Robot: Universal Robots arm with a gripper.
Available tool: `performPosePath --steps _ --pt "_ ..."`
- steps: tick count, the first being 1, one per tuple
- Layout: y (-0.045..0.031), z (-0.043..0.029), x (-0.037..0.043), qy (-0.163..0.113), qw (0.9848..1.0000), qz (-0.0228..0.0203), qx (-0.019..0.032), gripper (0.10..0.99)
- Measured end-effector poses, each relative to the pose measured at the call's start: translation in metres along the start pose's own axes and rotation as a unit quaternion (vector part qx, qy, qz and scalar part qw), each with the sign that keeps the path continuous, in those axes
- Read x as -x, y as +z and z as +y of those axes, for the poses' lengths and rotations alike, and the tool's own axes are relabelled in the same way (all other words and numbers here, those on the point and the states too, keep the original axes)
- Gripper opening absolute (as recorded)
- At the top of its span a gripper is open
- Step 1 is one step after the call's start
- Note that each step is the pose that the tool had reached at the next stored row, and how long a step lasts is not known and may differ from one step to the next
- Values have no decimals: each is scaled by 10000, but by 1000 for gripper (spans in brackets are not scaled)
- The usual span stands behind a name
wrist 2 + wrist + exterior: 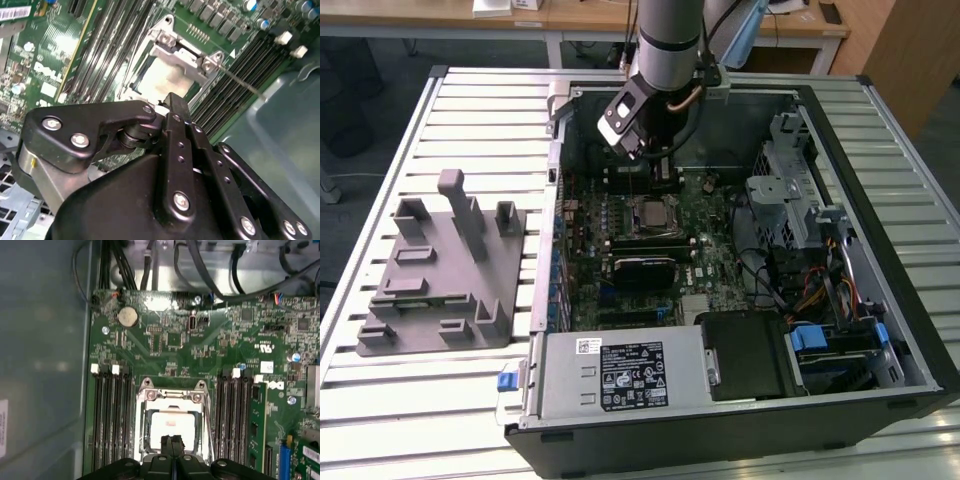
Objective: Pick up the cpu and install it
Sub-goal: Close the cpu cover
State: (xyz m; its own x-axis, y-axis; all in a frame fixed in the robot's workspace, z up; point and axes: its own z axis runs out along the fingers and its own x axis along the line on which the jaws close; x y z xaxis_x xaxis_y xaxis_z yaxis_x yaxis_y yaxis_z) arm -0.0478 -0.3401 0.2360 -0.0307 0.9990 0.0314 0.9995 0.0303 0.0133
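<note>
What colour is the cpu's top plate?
The cpu has a pale silver top, clearest in the first wrist view.

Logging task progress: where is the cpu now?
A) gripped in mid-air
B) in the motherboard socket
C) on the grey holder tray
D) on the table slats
B: the pale cpu lies flat inside the socket frame, with the gripper close over it.

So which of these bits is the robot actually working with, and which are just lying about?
In the job: cpu, motherboard socket frame, pincer.
Just lying about: grey holder tray, coin battery, memory slots.
</note>
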Motion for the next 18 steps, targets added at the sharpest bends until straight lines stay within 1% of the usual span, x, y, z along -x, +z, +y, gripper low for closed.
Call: performPosePath --steps 2,3,12,18 --pt "26 -36 0 0 10000 0 0 106" --pt "84 -117 0 0 10000 0 0 106" --pt "186 -204 0 0 10000 0 0 106" --pt "257 -228 2 -1 10000 0 0 106"
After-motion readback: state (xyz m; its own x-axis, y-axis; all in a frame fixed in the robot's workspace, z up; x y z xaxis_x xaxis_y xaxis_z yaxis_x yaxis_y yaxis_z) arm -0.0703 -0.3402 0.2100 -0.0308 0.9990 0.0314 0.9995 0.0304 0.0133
